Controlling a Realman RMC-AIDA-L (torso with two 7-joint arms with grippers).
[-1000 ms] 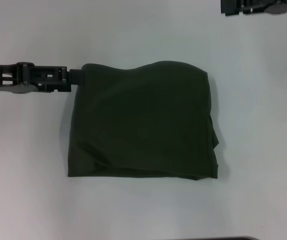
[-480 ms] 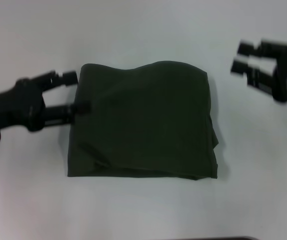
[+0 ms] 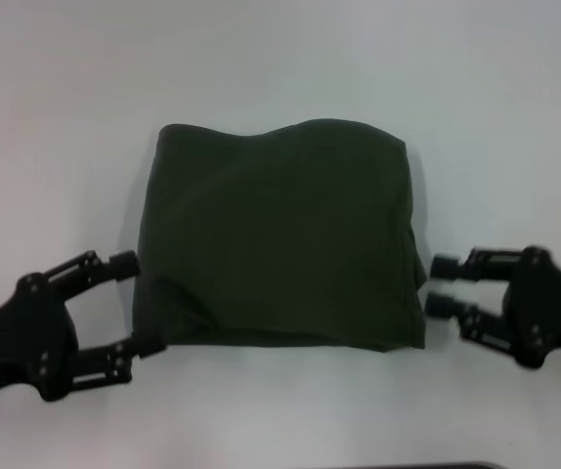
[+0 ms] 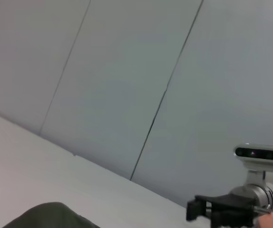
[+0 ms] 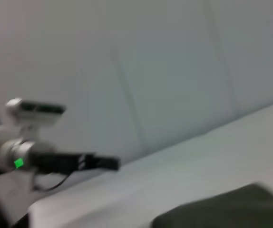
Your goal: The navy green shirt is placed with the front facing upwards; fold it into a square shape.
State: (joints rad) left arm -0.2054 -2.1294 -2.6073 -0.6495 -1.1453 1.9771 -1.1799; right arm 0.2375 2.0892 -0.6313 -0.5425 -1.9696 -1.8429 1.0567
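A: How does the white table [image 3: 56, 117] look?
B: The navy green shirt [image 3: 280, 234] lies folded in its middle, roughly square.
A: And the hands?
B: The left hand [image 3: 140, 303] is spread open at the near left corner, seemingly touching. The right hand [image 3: 441, 285] is open just beside the near right edge.
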